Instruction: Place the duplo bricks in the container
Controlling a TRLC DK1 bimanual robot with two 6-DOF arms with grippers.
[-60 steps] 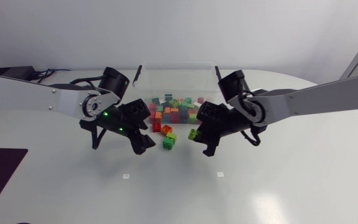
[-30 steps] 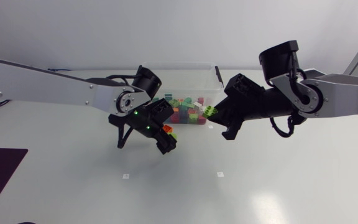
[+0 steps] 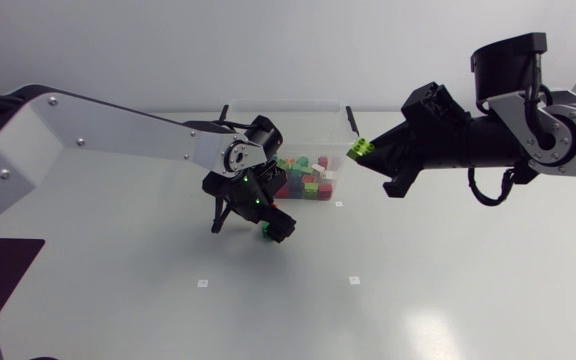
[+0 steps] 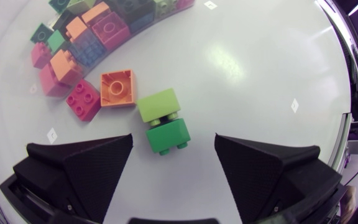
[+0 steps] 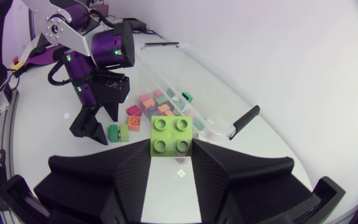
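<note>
A clear plastic container [image 3: 340, 118] at the table's back holds a heap of coloured duplo bricks [image 3: 306, 182]. My left gripper [image 3: 271, 222] hangs low over the table in front of it, open. A dark green brick [image 4: 168, 135] and a lime brick [image 4: 159, 104] lie joined on the table between and just ahead of its fingers [image 4: 92, 165], untouched. An orange brick [image 4: 117, 88] and a magenta brick [image 4: 83, 99] lie beyond them. My right gripper [image 3: 368, 157] is raised near the container's right end, shut on a lime green brick [image 5: 171, 137].
The container has a black handle [image 5: 246, 118] at each end. My left arm [image 5: 92, 68] stands close to the loose bricks [image 5: 118, 132]. Small white markers [image 3: 353, 280] dot the tabletop in front.
My left gripper has swung right and come down over the green bricks, its fingers spreading wider. My right arm has lifted the lime brick up and to the right.
</note>
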